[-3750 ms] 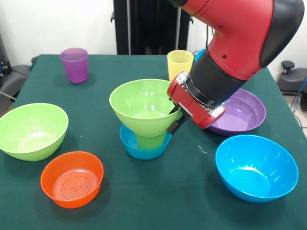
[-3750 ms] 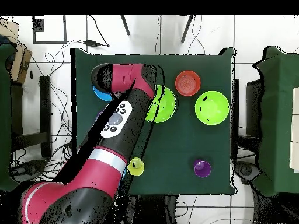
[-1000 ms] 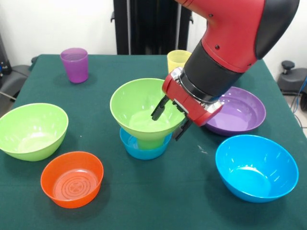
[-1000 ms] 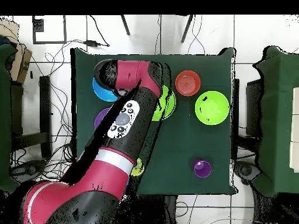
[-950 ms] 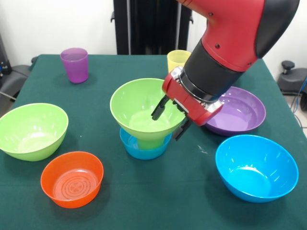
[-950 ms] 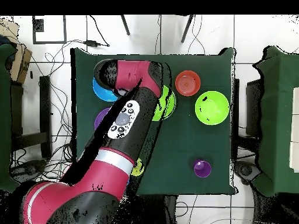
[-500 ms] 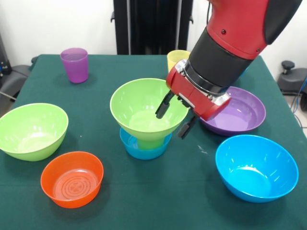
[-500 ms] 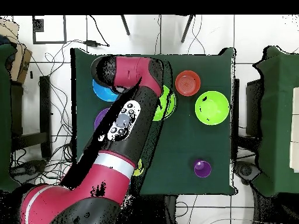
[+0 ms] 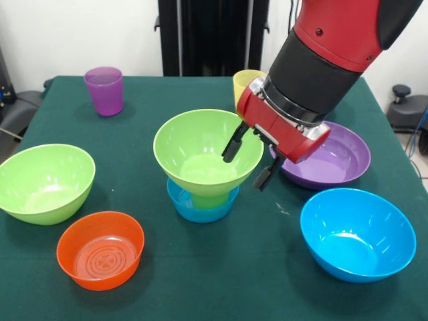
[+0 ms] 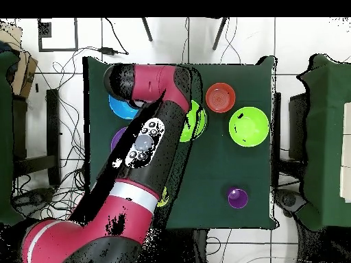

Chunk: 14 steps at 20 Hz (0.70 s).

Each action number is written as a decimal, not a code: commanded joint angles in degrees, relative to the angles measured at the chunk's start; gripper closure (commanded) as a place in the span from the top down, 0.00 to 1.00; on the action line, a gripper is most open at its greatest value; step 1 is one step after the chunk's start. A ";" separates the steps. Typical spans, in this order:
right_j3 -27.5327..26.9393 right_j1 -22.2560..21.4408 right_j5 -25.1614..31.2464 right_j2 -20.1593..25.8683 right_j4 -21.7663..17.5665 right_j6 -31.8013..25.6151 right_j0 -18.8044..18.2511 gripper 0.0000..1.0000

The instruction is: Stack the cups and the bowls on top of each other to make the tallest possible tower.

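Gripper [image 9: 246,160] has let go of the green bowl [image 9: 204,150] and lifted a bit; its fingers now stand wide apart, holding nothing. Bowl sits alone on green cup [image 9: 208,197] in small blue bowl [image 9: 187,206], middle of table, so 3 levels done. Next probably purple cup [image 9: 104,90], far corner

The surface [image 9: 221,267] is covered in dark green cloth, and near its middle in the front view rests a small blue bowl [image 9: 200,204]. Around it lie a lime green bowl [image 9: 43,182] at 9 o'clock, an orange bowl [image 9: 100,249] at 7 o'clock and a large blue bowl [image 9: 356,234] at 4 o'clock. A wide purple bowl [image 9: 338,157] is at 2 o'clock, a yellow cup [image 9: 246,83] at 1 o'clock and a purple cup [image 9: 104,90] at 11 o'clock.
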 commanded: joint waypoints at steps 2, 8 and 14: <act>3.78 -3.69 -0.53 10.38 0.57 -0.53 -0.29 1.00; 7.75 -10.60 0.36 13.13 0.69 -4.92 -0.48 1.00; 10.79 -18.60 2.68 14.70 -0.42 -8.76 -0.74 1.00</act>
